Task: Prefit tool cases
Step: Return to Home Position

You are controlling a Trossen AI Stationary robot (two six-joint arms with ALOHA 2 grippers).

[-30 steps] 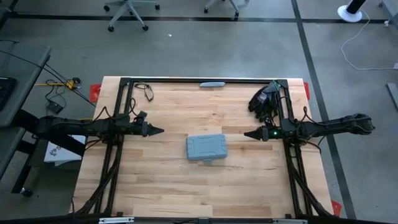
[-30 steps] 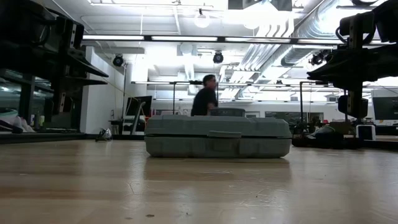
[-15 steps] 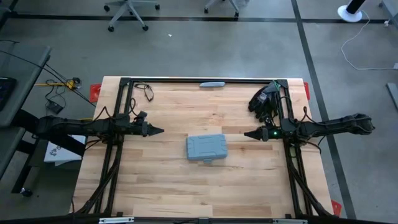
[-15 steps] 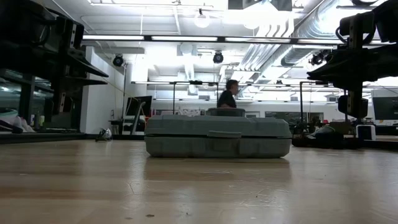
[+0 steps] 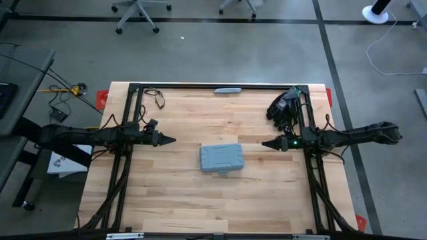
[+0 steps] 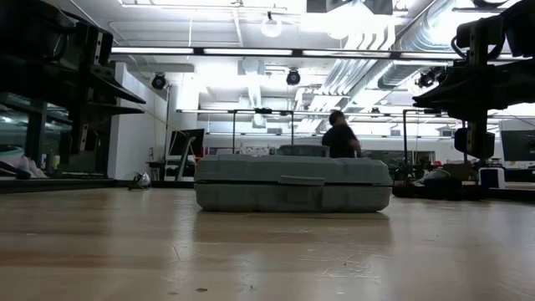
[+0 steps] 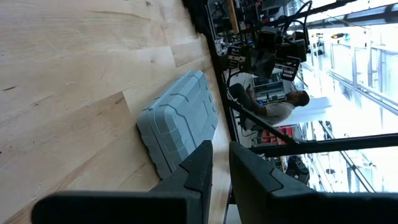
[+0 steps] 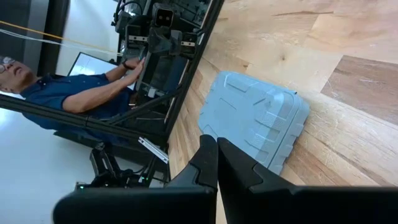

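High view: the grey-blue tool case (image 5: 222,158) lies shut and flat on the wooden bench (image 5: 187,200), around the middle of its width. It sits between the two arms and a little nearer the front edge than the line joining their tips. Its small handle tab faces the front edge.

The left end effector (image 5: 168,140) hangs over the bench to the case's left, pointing inward. It is well apart from the case and grips nothing. In the left wrist view its fingers (image 7: 199,168) stand nearly together, with only a narrow slit between them, and the case (image 7: 180,121) lies ahead of the tips.

The right end effector (image 5: 267,143) mirrors it on the case's right, also clear of the case. The right wrist view shows its fingers (image 8: 205,158) pressed together and empty, with the case (image 8: 255,118) ahead on the boards.

Low view shows the case (image 6: 292,184) resting level, lid down, with its front wall towards the camera. A person (image 6: 341,138) is in the room behind it.
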